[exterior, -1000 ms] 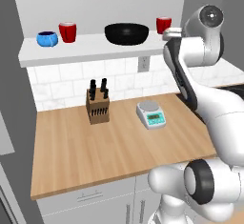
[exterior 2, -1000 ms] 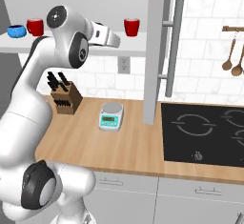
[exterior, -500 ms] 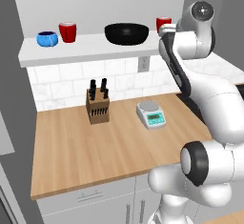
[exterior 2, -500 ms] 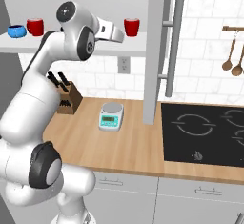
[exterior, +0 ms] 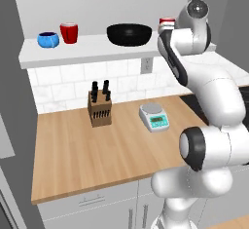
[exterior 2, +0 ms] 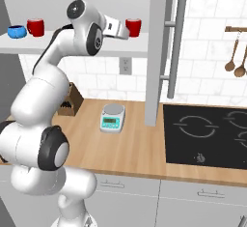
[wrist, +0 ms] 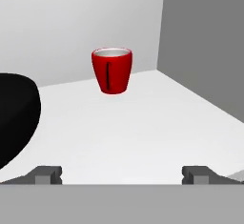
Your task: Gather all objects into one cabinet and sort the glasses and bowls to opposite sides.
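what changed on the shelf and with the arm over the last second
Only the arm moved: its upper part swung further toward the right end of the shelf, bringing the open gripper to face the right red cup, with nothing held. The black bowl, the blue bowl, the left red cup, the knife block and the scale stayed put.

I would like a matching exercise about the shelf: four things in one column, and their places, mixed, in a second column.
Things:
1. small bright blue bowl
2. wide glossy black bowl
3. wooden knife block
4. white kitchen scale

Places:
A. middle of the shelf
B. on the counter, right of the knife block
C. left end of the shelf
D. on the counter, below the shelf, left of the scale

Pairs: 1-C, 2-A, 3-D, 4-B
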